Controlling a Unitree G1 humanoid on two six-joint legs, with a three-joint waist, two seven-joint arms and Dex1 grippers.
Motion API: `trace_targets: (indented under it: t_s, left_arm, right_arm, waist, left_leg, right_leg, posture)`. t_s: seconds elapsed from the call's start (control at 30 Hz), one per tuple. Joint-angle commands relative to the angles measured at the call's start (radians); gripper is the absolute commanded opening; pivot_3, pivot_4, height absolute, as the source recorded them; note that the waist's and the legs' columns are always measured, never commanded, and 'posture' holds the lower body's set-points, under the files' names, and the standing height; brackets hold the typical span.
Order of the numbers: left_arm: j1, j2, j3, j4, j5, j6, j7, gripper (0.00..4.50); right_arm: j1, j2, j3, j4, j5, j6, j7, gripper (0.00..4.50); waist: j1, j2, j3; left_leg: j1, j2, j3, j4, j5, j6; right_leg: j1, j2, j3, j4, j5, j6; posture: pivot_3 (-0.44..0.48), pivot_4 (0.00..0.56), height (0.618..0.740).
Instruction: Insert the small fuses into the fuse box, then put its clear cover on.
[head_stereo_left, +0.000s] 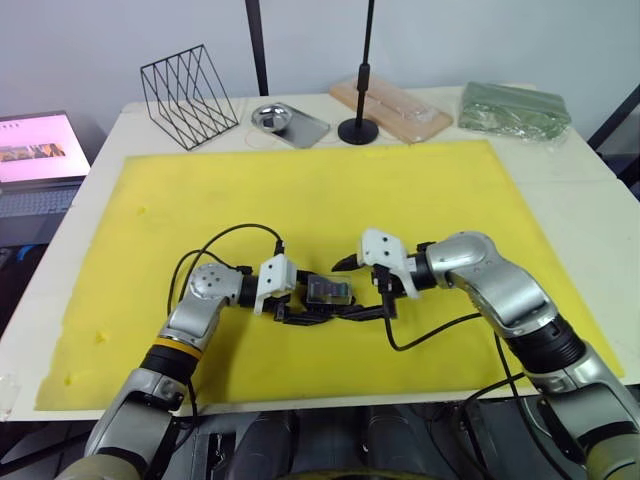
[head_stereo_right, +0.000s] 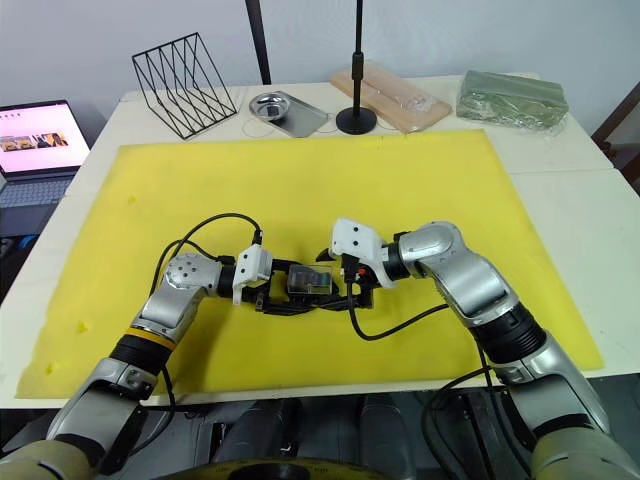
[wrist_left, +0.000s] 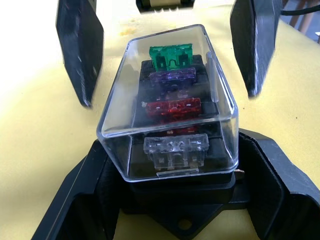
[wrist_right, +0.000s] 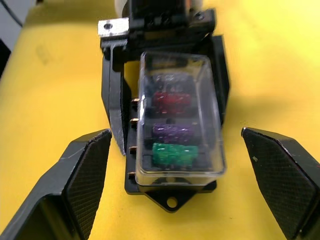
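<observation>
The black fuse box (head_stereo_left: 328, 296) sits on the yellow foam mat (head_stereo_left: 300, 190), between my two grippers. The clear cover (wrist_left: 170, 95) rests on top of it. Under the cover the small fuses stand in a row: green (wrist_left: 171, 56), purple (wrist_left: 172, 76), red (wrist_left: 172, 106) and grey (wrist_left: 176, 149). My left gripper (head_stereo_left: 308, 308) is shut on the fuse box, its fingers (wrist_left: 80, 200) clamping the base from both sides. My right gripper (wrist_right: 176, 134) faces it from the other end. It is wide open, with its fingers (wrist_right: 87, 175) apart on either side of the box and touching nothing.
At the back of the table stand a black wire rack (head_stereo_left: 188, 95), a metal tray (head_stereo_left: 285, 122), a black stand base (head_stereo_left: 358, 130), a clear-wrapped wooden board (head_stereo_left: 392, 108) and a green packet (head_stereo_left: 512, 108). A laptop (head_stereo_left: 35, 150) sits off to the left.
</observation>
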Motion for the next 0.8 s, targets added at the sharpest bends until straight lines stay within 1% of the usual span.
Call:
trace_targets:
  t_s: [0.03,0.13,0.17,0.2,0.23,0.3,0.57,0.6,0.73,0.8]
  left_arm:
    - [0.0,-0.001,0.005,0.011,0.007,-0.012,0.017,2.82]
    - [-0.002,-0.006,0.006,0.013,0.007,-0.017,0.02,2.82]
    - [-0.003,-0.007,0.005,0.014,0.007,-0.019,0.02,2.82]
    - [-0.003,-0.007,0.005,0.014,0.007,-0.02,0.02,2.82]
    - [-0.003,-0.007,0.005,0.014,0.006,-0.021,0.02,2.82]
    - [-0.003,-0.007,0.005,0.015,0.005,-0.022,0.018,2.82]
    - [-0.011,-0.005,0.007,0.027,0.008,-0.03,0.016,2.82]
    - [-0.013,-0.005,0.008,0.029,0.008,-0.031,0.016,2.82]
    - [-0.012,-0.004,0.008,0.028,0.008,-0.032,0.017,2.82]
    - [-0.01,-0.004,0.007,0.026,0.008,-0.032,0.018,2.82]
  right_arm:
    - [-0.009,-0.034,-0.093,-0.1,0.061,0.047,-0.008,4.46]
    - [-0.014,-0.037,-0.173,-0.16,0.147,0.115,-0.024,4.46]
    - [-0.015,-0.021,-0.207,-0.174,0.185,0.13,-0.037,4.46]
    - [-0.02,-0.003,-0.231,-0.181,0.212,0.137,-0.052,4.05]
    - [-0.027,0.009,-0.246,-0.188,0.232,0.144,-0.064,3.89]
    - [-0.044,0.03,-0.259,-0.194,0.241,0.14,-0.095,3.23]
    - [-0.062,0.019,-0.211,-0.182,0.214,0.078,-0.105,0.31]
    - [-0.065,0.023,-0.208,-0.177,0.212,0.073,-0.109,0.02]
    - [-0.063,0.035,-0.181,-0.159,0.201,0.061,-0.124,0.02]
    - [-0.029,0.042,-0.103,-0.132,0.143,0.05,-0.139,0.02]
  waist:
    - [0.0,0.0,0.0]
    - [0.0,0.0,0.0]
    - [0.0,0.0,0.0]
    - [0.0,0.0,0.0]
    - [0.0,0.0,0.0]
    - [0.0,0.0,0.0]
    - [0.0,0.0,0.0]
    - [0.0,0.0,0.0]
    - [0.0,0.0,0.0]
    - [-0.001,0.0,0.0]
  left_leg:
    - [0.0,0.0,0.0,0.0,0.0,0.0]
    - [0.0,0.0,0.0,0.0,0.0,0.0]
    - [0.0,0.0,0.0,0.0,0.0,0.0]
    - [0.0,0.0,0.0,0.0,0.0,0.0]
    - [0.0,0.0,0.0,0.0,0.0,0.0]
    - [0.0,0.0,0.0,0.0,0.0,0.0]
    - [0.0,0.0,0.0,0.0,0.0,0.0]
    - [0.0,0.0,0.0,0.0,0.0,0.0]
    - [0.0,0.0,0.0,0.0,0.0,0.0]
    - [0.0,0.0,0.0,0.0,0.0,0.0]
  right_leg:
    - [0.0,0.0,0.0,0.0,0.0,0.0]
    - [0.0,0.0,0.0,0.0,0.0,0.0]
    - [0.0,0.0,0.0,0.0,0.0,0.0]
    - [0.0,0.0,0.0,0.0,0.0,0.0]
    - [0.0,0.0,0.0,0.0,0.0,0.0]
    - [0.0,0.0,0.0,0.0,0.0,0.0]
    - [0.0,0.0,0.0,0.0,0.0,0.0]
    - [0.0,0.0,0.0,0.0,0.0,0.0]
    - [0.0,0.0,0.0,0.0,0.0,0.0]
    - [0.0,0.0,0.0,0.0,0.0,0.0]
  posture:
    - [0.0,0.15,0.74]
    - [0.0,0.15,0.74]
    - [0.0,0.15,0.74]
    - [0.0,0.15,0.74]
    - [0.0,0.15,0.74]
    - [0.0,0.15,0.74]
    - [0.0,0.15,0.74]
    - [0.0,0.15,0.74]
    - [0.0,0.15,0.74]
    - [0.0,0.15,0.74]
